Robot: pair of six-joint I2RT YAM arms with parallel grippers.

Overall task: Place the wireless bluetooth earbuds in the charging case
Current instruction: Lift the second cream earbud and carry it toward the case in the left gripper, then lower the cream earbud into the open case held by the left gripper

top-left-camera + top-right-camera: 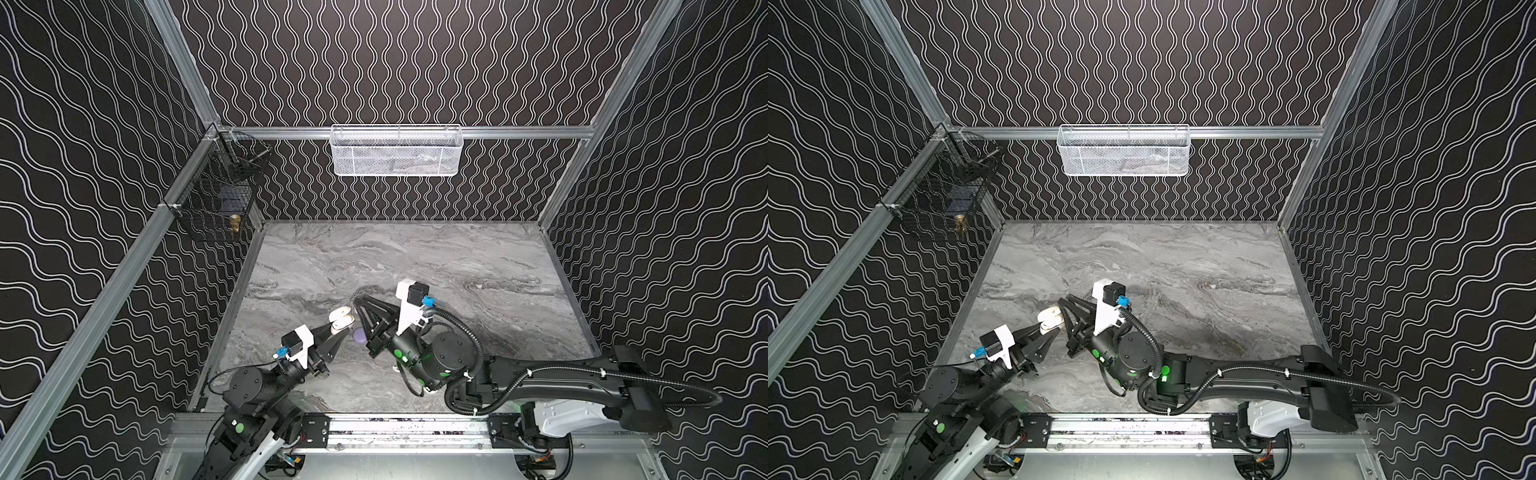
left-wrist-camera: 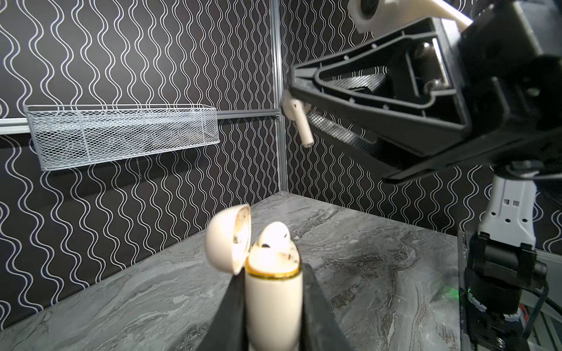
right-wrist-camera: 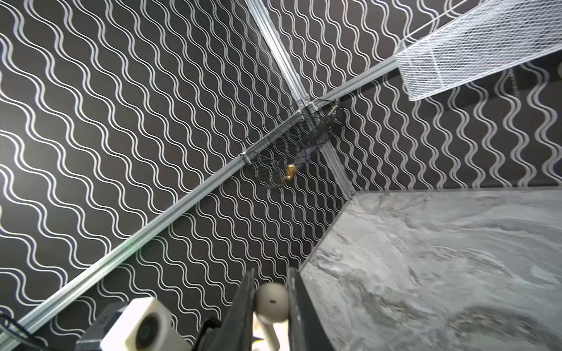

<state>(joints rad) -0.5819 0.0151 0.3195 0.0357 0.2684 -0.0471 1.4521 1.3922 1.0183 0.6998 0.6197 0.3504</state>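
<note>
Before you: grey marble table [image 1: 415, 257]; white mesh basket [image 1: 397, 151] hung at the back, black wire basket [image 1: 212, 199] at left corner.

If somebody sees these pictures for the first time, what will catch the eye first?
First, the left claw, over the front middle of the table, is shut on an open cream charging case with one earbud already seated in it. Close beside it, the right claw pinches a second white earbud by its head, stem hanging down. Then the white mesh basket on the back wall.
</note>
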